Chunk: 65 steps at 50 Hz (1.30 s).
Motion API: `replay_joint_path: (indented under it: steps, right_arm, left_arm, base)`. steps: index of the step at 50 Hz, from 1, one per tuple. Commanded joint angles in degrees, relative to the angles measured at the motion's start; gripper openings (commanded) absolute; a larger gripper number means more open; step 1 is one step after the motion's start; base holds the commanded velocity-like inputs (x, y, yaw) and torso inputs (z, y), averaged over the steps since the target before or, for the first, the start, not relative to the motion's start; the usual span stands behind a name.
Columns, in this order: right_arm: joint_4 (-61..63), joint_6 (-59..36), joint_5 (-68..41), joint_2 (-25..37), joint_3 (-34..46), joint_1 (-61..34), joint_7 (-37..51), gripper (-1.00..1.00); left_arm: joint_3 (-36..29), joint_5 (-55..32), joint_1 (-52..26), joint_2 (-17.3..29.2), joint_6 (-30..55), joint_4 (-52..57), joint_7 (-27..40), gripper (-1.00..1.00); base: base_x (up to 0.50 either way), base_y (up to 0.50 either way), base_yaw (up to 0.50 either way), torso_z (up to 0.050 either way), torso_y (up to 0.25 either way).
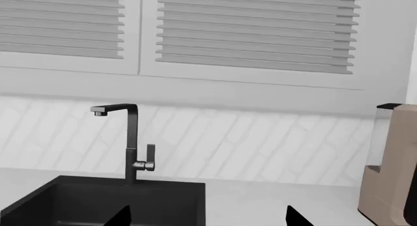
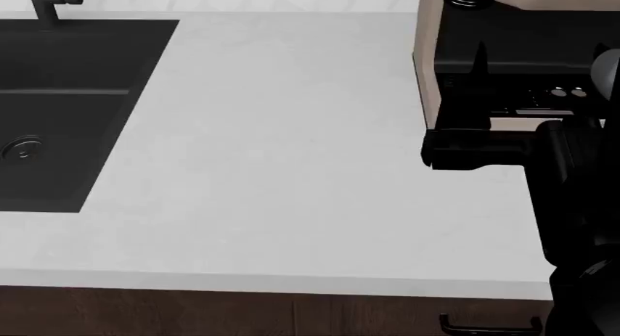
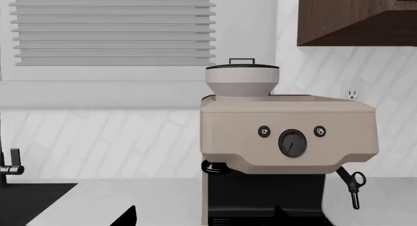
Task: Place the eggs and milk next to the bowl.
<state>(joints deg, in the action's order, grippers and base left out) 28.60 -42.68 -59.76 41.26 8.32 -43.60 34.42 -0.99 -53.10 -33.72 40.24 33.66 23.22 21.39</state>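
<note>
The eggs, the milk and the bowl are all out of view. In the left wrist view only the two dark fingertips [image 1: 124,217] of my left gripper [image 1: 207,217] show, set wide apart with nothing between them, over the edge of a black sink [image 1: 97,201]. My right gripper [image 3: 207,217] is likewise open and empty, with its tips spread in front of a beige coffee machine [image 3: 286,138]. In the head view the right arm [image 2: 581,205] appears as dark links at the right edge; the left arm does not show there.
A pale stone counter [image 2: 290,154] runs from the black sink [image 2: 58,111] with its black tap [image 1: 130,143] on the left to the coffee machine [image 2: 513,53] at the back right. Behind are a tiled wall and window blinds [image 1: 254,30]. Dark wood cabinet fronts [image 2: 242,314] lie below the counter's front edge.
</note>
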Motion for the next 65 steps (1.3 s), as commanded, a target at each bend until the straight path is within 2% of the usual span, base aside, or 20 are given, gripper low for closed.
replay_joint_path:
  steps: [1, 65]
  right_arm:
    - [0.06, -0.12, -0.24, 0.06, 0.09, -0.22, 0.12, 1.0]
    - [0.01, 0.17, -0.7, 0.46, 0.62, 0.26, 0.02, 1.0]
  left_arm:
    - [-0.21, 0.3, -0.06, -0.14, -0.35, -0.33, -0.21, 1.0]
    - [-1.5, 0.81, -0.3, -0.67, -0.78, -0.71, -0.11, 1.0]
  base:
    - [0.0, -0.5, 0.0, 0.0, 0.0]
    - [0.0, -0.5, 0.0, 0.0, 0.0]
